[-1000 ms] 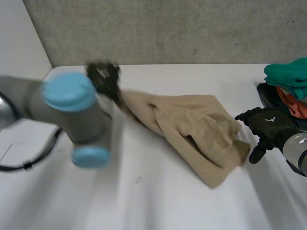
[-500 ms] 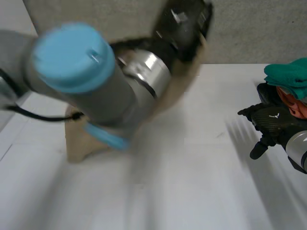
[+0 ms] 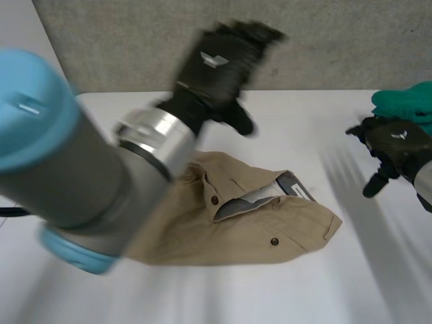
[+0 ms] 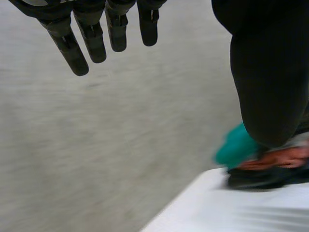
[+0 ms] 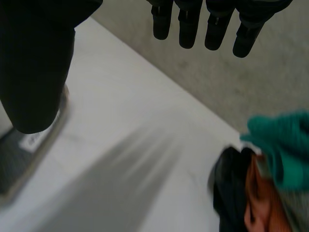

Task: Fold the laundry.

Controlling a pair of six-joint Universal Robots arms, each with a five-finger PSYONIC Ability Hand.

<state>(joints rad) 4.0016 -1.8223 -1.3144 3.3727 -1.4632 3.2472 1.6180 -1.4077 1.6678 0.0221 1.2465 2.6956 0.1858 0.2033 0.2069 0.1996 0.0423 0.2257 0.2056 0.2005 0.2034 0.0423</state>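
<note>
A tan pair of trousers (image 3: 250,226) lies spread on the white table (image 3: 304,290), its buttoned waistband and grey lining facing up. My left hand (image 3: 219,64) hangs in the air above the table's far side, beyond the trousers, open with fingers (image 4: 91,34) straight and nothing in them. My right hand (image 3: 395,145) hovers to the right of the trousers, apart from them, open and empty, its fingers (image 5: 212,24) straight. The waistband's grey lining (image 5: 24,154) shows under the thumb in the right wrist view.
A pile of laundry (image 3: 408,101) with a teal piece on top and orange and black pieces below sits at the table's right edge, just behind my right hand; the same pile (image 5: 270,164) (image 4: 260,159) appears in both wrist views. A grey wall runs behind the table.
My left hand swung the trousers up and across, then let go and rose; the trousers now lie flatter, further left. My right hand has drifted slightly back toward the pile.
</note>
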